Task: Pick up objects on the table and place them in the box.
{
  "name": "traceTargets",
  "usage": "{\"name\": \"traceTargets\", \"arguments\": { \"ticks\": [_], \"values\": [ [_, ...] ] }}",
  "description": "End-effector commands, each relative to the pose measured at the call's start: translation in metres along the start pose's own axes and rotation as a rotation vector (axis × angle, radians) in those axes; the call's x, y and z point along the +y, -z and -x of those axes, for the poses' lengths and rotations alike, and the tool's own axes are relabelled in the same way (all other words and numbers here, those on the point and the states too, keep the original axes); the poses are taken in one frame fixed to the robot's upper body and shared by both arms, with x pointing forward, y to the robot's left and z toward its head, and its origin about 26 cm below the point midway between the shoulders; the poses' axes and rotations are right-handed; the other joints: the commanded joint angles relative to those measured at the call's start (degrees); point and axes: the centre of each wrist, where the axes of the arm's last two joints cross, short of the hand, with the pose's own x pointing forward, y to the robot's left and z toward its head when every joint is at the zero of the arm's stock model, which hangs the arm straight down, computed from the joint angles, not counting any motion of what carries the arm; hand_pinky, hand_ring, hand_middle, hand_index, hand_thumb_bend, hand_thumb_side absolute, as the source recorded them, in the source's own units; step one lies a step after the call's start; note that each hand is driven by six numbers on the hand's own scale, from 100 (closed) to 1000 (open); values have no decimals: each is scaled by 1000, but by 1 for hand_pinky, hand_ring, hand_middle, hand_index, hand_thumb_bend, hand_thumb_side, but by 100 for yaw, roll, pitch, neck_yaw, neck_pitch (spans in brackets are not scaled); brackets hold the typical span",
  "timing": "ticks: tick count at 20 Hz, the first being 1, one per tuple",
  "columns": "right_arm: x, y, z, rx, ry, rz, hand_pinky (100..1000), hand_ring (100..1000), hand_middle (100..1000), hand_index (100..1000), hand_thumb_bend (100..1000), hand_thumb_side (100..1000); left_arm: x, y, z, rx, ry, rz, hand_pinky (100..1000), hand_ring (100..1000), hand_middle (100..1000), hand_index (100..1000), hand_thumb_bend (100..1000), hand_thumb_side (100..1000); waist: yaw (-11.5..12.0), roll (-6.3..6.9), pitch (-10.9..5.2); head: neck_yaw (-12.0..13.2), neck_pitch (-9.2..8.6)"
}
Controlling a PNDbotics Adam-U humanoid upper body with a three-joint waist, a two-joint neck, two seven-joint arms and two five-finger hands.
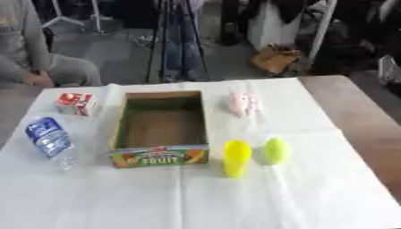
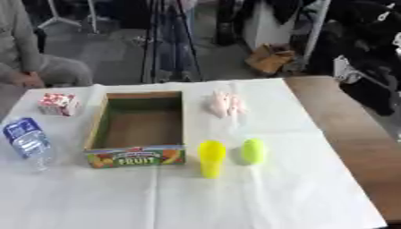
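Only right hand in sight, box (image 1: 160, 127) empty; bottle (image 1: 49, 137) probably slick and rolly, best grabbed mid-body, pink toy (image 1: 244, 103) looks squishy.

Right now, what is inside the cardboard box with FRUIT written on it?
The box looks empty: only its bare brown floor shows. The near wall covers a strip of floor just behind it, so anything lying there cannot be seen.

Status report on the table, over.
Only right hand in view. Box empty. Bottle, carton, pink item, two yellow items outside it. Nothing blocking.
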Motion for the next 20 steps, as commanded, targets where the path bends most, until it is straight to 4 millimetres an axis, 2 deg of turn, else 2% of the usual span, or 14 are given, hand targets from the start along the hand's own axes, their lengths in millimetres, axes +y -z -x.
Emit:
{"name": "traceTargets", "arguments": {
  "ticks": [1,6,12,13,20],
  "values": [
    [-8,5,4,-18,-50,-111,763,825,877,897,100,194,1,6,-6,-28,-5,25,574,803,782,809,591,735,10,-5,-31,-32,95],
    [-2,11,18,-24,-67,-300,770,831,878,899,100,233,0,5,-6,-18,-12,63,570,802,781,809,590,740,34,-5,-23,-89,126],
    [8,18,36,-16,-84,-446,792,850,890,904,100,287,-1,3,-6,-10,-19,96,567,802,781,809,589,745,67,10,-18,-126,123],
    [9,19,38,-16,-83,-457,797,854,890,903,100,316,-1,3,-6,-9,-19,99,565,802,780,810,588,747,69,12,-18,-127,123],
    [28,34,45,-59,-93,-610,784,855,901,916,100,351,-4,2,-6,-4,-33,132,562,800,780,810,581,750,128,22,-21,-171,123]
  ]
}}
